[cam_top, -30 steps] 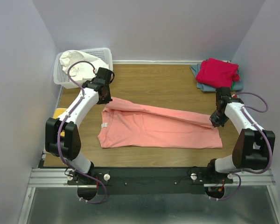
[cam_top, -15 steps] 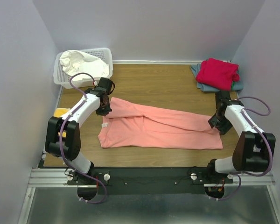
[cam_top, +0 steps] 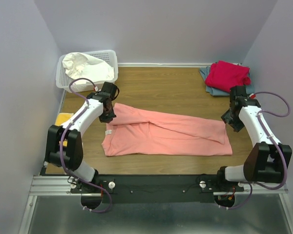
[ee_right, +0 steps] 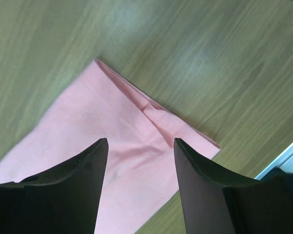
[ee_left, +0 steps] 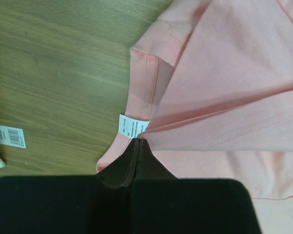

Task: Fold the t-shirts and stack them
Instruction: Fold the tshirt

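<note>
Now, top external view first. Note salmon-pink t-shirt (cam_top: 166, 132) flat on the wooden table (cam_top: 171, 90) as a long strip. Long axis running left to right, parallel to the near edge; far long edge turned over toward the near side. Find left gripper (cam_top: 107, 114) at the strip's far-left corner and right gripper (cam_top: 233, 122) just beside its far-right corner. So one claw per end, cloth lying inward and nearward of both. Log crimson-red t-shirt (cam_top: 228, 75) resting on grey-blue t-shirt (cam_top: 212, 90) at the far-right corner, well apart from the strip and nearer the right arm. Log white t-shirt (cam_top: 85, 66) bunched in the lattice basket (cam_top: 113, 61), far left.

Left wrist view. See claw pressed together, tips meeting on the folded pink edge just beside the care label (ee_left: 132, 126). Judge as pinching that edge, though the nip itself hidden under the fingers. Place bulk of cloth to the right of the claw.

Right wrist view. See claw spread wide, nothing between the fingers, hovering over the strip's end corner. Judge next fold as needing both ends carried across the long axis together; left end held, right end free.
</note>
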`<state>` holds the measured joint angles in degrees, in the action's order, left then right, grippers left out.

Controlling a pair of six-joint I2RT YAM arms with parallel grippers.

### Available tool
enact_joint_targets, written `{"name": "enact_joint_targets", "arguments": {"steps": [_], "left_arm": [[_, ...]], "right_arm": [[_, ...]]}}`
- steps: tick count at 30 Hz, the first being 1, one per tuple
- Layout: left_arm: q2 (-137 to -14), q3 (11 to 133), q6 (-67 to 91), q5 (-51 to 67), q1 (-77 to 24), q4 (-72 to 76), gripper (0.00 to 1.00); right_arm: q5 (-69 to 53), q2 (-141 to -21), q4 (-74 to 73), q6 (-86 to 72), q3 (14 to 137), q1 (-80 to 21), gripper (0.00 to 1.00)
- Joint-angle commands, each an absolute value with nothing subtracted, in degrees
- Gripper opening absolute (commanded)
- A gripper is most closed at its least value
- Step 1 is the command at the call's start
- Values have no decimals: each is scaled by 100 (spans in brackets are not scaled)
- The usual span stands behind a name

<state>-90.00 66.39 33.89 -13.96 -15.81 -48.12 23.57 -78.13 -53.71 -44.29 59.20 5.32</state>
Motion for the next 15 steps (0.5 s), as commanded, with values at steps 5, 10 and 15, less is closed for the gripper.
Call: {"name": "enact_joint_targets", "arguments": {"steps": [5, 10, 15], "left_arm": [[-8464, 6363, 3577, -1503, -1687, -5273, 6], [-8385, 6407, 3577, -1468, -1696, -5361, 21], [-8227, 6354, 3559, -1441, -1775, -5536, 30]], "right_arm": [[2162, -8235, -5168, -4254, 6407, 545, 64], [2109, -8226, -5010, -4113, 6442, 536, 64], [2083, -8279, -4948, -4069, 6416, 536, 64]]}}
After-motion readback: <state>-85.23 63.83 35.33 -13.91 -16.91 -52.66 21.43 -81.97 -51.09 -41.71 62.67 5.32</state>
